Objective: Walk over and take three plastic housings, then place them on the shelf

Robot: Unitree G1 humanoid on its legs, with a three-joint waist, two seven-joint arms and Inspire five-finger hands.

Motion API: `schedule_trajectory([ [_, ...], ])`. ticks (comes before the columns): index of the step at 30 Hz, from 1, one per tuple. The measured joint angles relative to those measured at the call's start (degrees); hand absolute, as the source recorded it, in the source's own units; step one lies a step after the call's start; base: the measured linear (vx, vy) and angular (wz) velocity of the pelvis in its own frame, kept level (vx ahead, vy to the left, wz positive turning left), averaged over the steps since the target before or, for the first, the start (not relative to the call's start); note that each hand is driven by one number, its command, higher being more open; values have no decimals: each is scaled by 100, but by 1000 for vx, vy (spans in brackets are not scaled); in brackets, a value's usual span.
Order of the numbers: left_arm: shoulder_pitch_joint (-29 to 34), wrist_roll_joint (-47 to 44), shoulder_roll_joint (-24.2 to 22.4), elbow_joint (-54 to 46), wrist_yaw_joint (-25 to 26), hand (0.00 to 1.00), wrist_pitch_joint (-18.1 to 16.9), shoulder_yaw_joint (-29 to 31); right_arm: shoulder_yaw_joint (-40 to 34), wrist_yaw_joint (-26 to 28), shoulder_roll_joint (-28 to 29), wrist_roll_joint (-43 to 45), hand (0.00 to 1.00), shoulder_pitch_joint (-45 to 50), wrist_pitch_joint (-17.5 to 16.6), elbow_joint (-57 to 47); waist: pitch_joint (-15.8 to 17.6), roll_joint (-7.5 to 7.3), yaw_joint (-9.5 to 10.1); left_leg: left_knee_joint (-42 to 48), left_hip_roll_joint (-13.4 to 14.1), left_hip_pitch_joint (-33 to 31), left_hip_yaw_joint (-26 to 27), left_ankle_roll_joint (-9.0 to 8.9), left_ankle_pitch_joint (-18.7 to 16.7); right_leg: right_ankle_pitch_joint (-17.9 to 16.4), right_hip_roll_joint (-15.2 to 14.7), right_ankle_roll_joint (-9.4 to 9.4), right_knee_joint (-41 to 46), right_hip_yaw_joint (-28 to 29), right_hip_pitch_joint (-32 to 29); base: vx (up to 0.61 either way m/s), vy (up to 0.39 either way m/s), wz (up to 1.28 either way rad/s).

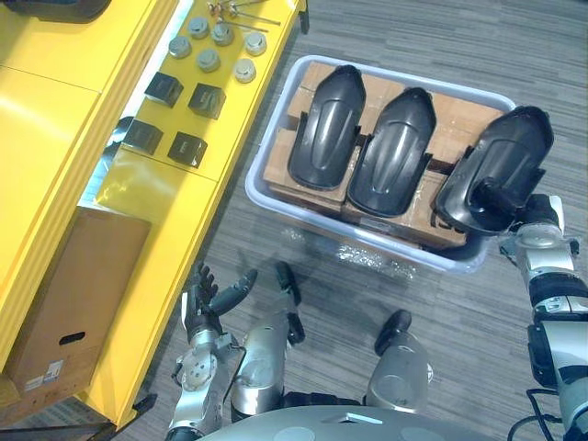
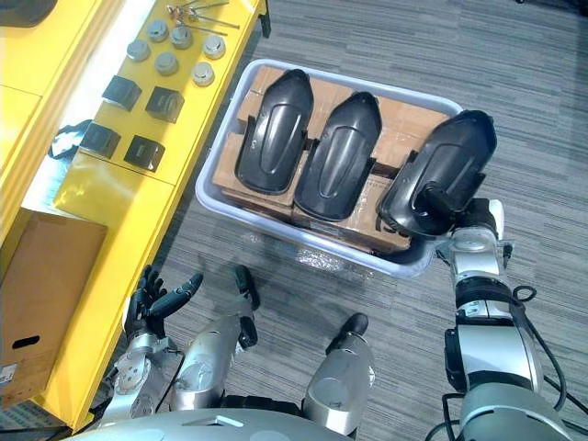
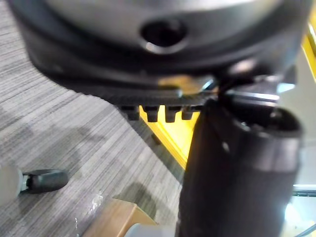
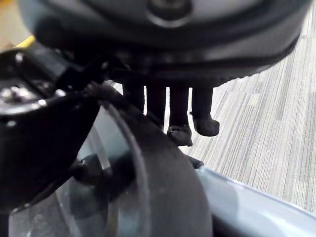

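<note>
Three black plastic housings lie side by side on cardboard in a pale bin [image 1: 404, 73] on the floor: the left one [image 1: 326, 124], the middle one [image 1: 390, 152] and the right one [image 1: 501, 152]. My right hand [image 1: 540, 209] is at the bin's near right corner, shut on the near end of the right housing [image 4: 148, 197]. Its thumb [image 2: 437, 198] lies inside the shell, and its fingers [image 4: 170, 108] reach down behind the edge. That housing sits tilted over the bin's rim. Low beside the yellow shelf, my left hand [image 1: 204, 299] hangs open and holds nothing.
A yellow shelf unit [image 1: 55, 138] runs along the left, carrying small black boxes [image 1: 184, 101] and several silver round parts [image 1: 216, 46]. A cardboard box [image 1: 69, 285] sits on its lower level. Grey carpet surrounds the bin.
</note>
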Motion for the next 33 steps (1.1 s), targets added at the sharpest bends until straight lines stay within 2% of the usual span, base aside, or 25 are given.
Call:
schedule_trajectory([
  [5, 6, -27, 4, -17, -27, 100, -34, 1, -148, -351, 109, -393, 0, 552, -16, -778, -2, 1, -26, -5, -7, 49, -46, -1, -2, 5, 4, 11, -58, -74, 114, -3, -38, 6],
  [10, 44, -204, 5, -99, 10, 100, -111, 46, -504, -590, 664, -851, 0, 1467, 15, -1979, -65, -41, -89, -16, 19, 247, -68, -43, -81, 41, 127, 62, -435, -160, 485, 16, -38, 1],
  [12, 197, -293, 2, -314, -12, 100, -112, 135, -577, -590, 1065, -1014, 0, 1899, 54, -2546, -171, -140, -167, -17, 35, 333, -63, -36, -130, 81, 191, 98, -622, -196, 648, 80, -58, -5],
  [14, 392, -383, 15, -702, -25, 100, -117, 155, -587, -583, 1448, -1155, 0, 2532, 132, -3196, -466, -267, -180, -13, 74, 389, -31, -25, -141, 223, 316, 140, -904, -234, 814, 127, -65, -8],
  [15, 428, -382, 12, -804, -24, 100, -124, 155, -600, -581, 1498, -1192, 0, 2644, 136, -3303, -537, -294, -191, -13, 76, 391, -30, -24, -139, 238, 331, 147, -955, -249, 841, 146, -65, 6],
  [16, 475, -375, 12, -1079, 31, 100, -136, 168, -705, -582, 1599, -1317, 0, 2879, 126, -3609, -730, -362, -301, -10, 79, 402, -63, -27, -141, 279, 377, 162, -1104, -316, 962, 102, -47, 7],
  [19, 423, -352, 3, -1398, 66, 100, -141, 272, -871, -586, 1623, -1459, 0, 3034, 59, -4065, -808, -393, -380, -10, 127, 509, -50, -46, -155, 360, 472, 145, -1283, -345, 1128, 46, -44, -1],
  [22, 419, -364, 4, -1998, -135, 100, -202, 477, -1064, -628, 1624, -1631, 0, 3261, -383, -4615, -992, -419, -469, -16, 221, 627, -45, -94, -181, 406, 611, 125, -1469, -360, 1309, -11, -52, -7],
  [24, 416, -358, 16, -2530, -451, 100, -266, 476, -1111, -736, 1624, -1692, 0, 3362, -790, -4788, -1173, -412, -481, -36, 277, 696, -44, -195, -257, 399, 683, 108, -1525, -358, 1394, -47, -40, -5],
  [25, 388, -351, 21, -2818, -625, 100, -266, 439, -1111, -822, 1624, -1691, 0, 3362, -1019, -4839, -1265, -391, -481, -36, 311, 700, -44, -196, -250, 396, 719, 94, -1540, -356, 1398, -48, -29, -2],
  [28, 186, -334, 171, -3291, -929, 100, -248, 155, -1051, -901, 1624, -1693, 0, 3356, -1421, -5048, -1379, -303, -469, -36, 376, 739, -46, -222, -208, 412, 787, 55, -1560, -352, 1441, -47, -23, -2],
  [33, -193, -161, 291, -3615, -1459, 100, 80, -297, -575, -1027, 1624, -1694, 0, 3324, -2074, -5359, -1552, -236, -497, -36, 386, 831, -43, -181, -168, 435, 806, 42, -1585, -346, 1540, -24, -10, -1],
])
